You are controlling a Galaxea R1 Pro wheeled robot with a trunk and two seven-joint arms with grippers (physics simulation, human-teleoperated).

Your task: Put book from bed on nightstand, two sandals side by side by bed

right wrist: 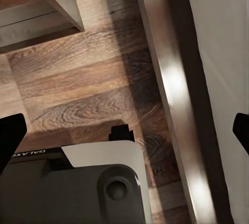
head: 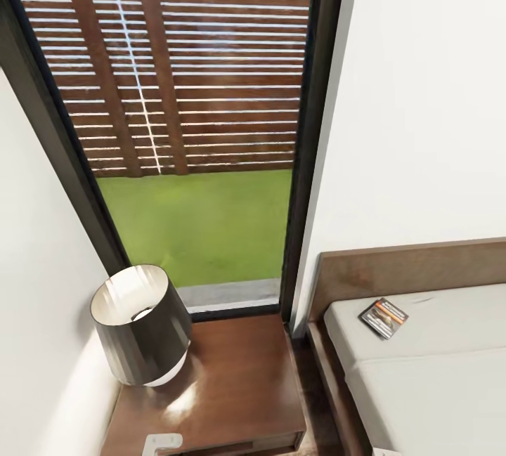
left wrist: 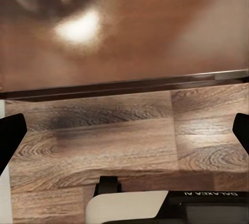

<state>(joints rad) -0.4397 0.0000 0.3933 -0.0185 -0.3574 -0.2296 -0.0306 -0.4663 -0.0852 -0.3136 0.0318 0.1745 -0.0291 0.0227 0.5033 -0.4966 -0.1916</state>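
- The book lies flat on the bed, near the headboard and turned at an angle. It is thin, with a dark cover, an orange band and a pale picture.
- The bed has a plain off-white mattress with a smooth matte surface and a dark brown wooden frame.
- The nightstand stands just beside the bed, in the corner under the window. Its top is glossy brown wood and gives a bright reflection.
- A lamp with a dark drum-shaped shade, pale inside, stands on the far left part of the nightstand and is tilted a little.
- The window is tall with a black frame; behind the glass there is green grass and a fence of brown horizontal slats.
- The walls on both sides are plain white.
- In the left wrist view, the left gripper is spread wide over the wood plank floor, and the shiny top of the nightstand is ahead of it.
- In the right wrist view, the right gripper is spread wide too, over the floor between the nightstand corner and the bed frame.
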